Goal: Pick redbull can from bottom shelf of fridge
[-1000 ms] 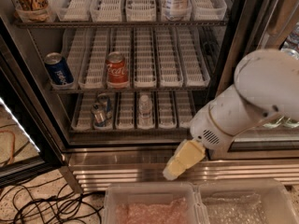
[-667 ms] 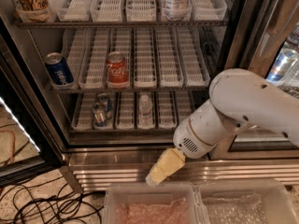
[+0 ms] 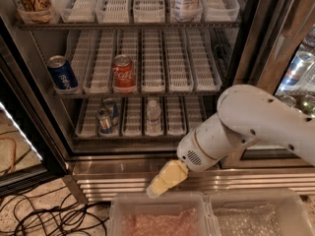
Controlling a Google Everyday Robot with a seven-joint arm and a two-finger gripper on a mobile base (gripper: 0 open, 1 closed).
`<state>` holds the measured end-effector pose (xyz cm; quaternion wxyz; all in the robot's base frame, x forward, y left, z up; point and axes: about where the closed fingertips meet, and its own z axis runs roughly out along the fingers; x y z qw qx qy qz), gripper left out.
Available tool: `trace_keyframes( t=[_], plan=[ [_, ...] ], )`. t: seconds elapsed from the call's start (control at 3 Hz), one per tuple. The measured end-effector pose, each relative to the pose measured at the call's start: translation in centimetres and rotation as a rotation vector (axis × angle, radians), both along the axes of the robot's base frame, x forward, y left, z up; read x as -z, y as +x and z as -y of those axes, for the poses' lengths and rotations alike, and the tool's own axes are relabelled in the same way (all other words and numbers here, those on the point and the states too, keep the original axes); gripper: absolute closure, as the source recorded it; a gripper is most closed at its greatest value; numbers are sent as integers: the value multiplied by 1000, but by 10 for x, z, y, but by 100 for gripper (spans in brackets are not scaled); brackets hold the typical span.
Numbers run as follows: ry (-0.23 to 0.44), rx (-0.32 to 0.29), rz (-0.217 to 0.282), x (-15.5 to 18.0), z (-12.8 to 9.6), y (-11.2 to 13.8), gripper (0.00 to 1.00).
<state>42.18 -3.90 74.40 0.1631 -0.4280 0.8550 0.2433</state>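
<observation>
The pincer [image 3: 157, 188] is held low in front of the ribbed steel base [image 3: 118, 182] of the fridge [image 3: 244, 58], angled down and to the left, just above the rim of a clear plastic bin [image 3: 156, 198]. Whether it is spread or pressed together cannot be told.

The redbull can [image 3: 104, 121] is seen up and to the left of the pincer, standing in a left lane of the bottom shelf [image 3: 173, 116], well apart from it. A small water bottle [image 3: 153, 115] stands almost straight above the pincer on the same shelf. One rack higher, a red cola can [image 3: 123, 73] and a Pepsi can [image 3: 62, 73] are found. Cables [image 3: 47, 216] are strewn on the floor far to the left. Nothing is interposed between pincer and can except the shelf's dark front edge.

Compared with a second ago, the pincer has been carried leftward and slightly lower; the shelf contents are unchanged.

A blue shape behind the can cannot be made out clearly, and the arm [image 3: 256, 122] is cut off at the right edge.
</observation>
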Motion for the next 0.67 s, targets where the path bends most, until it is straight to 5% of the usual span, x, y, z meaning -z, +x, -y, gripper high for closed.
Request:
trace_keyframes(
  t=[0.33,0.67],
  plan=[
    [61,50,-10,29,-39,15,0],
    [43,147,-16,49,-81,42,0]
  ],
)
